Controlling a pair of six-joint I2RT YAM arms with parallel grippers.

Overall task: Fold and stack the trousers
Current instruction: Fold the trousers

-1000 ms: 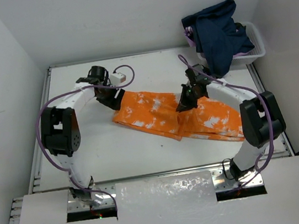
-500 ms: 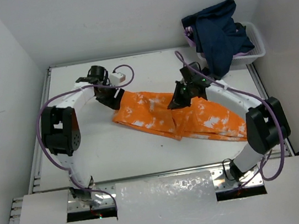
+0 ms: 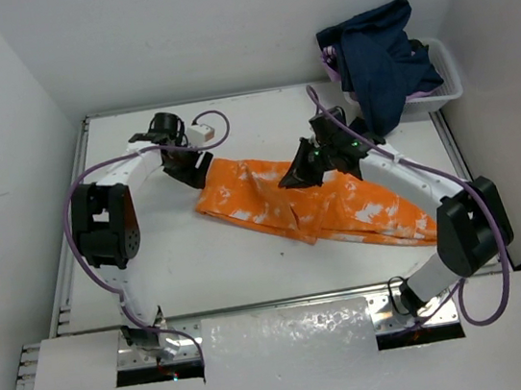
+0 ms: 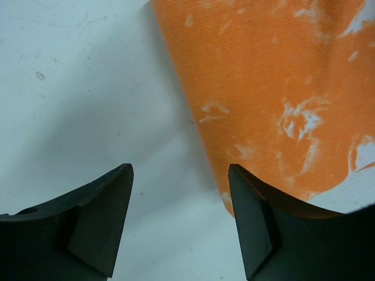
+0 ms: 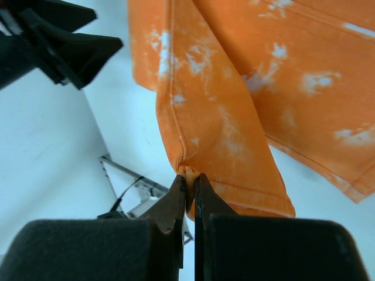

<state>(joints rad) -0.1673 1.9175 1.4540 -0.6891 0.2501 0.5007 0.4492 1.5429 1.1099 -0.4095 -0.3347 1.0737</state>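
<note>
The orange trousers (image 3: 270, 194) with white splotches lie across the middle of the table, partly folded over. My right gripper (image 3: 294, 177) is shut on a hemmed edge of the trousers (image 5: 193, 117) and holds it lifted above the cloth near its middle. My left gripper (image 3: 195, 173) is open and empty, low over the table at the trousers' far left end; the cloth's edge (image 4: 263, 88) lies by its right finger (image 4: 258, 234).
A white basket (image 3: 440, 92) with dark blue clothes (image 3: 376, 53) stands at the back right corner. The left arm's fingers (image 5: 64, 47) show in the right wrist view. Bare table (image 3: 183, 264) lies in front of the trousers.
My right gripper has moved left and slightly back, carrying the gripped trouser edge over the cloth towards the left end. My left gripper has barely moved.
</note>
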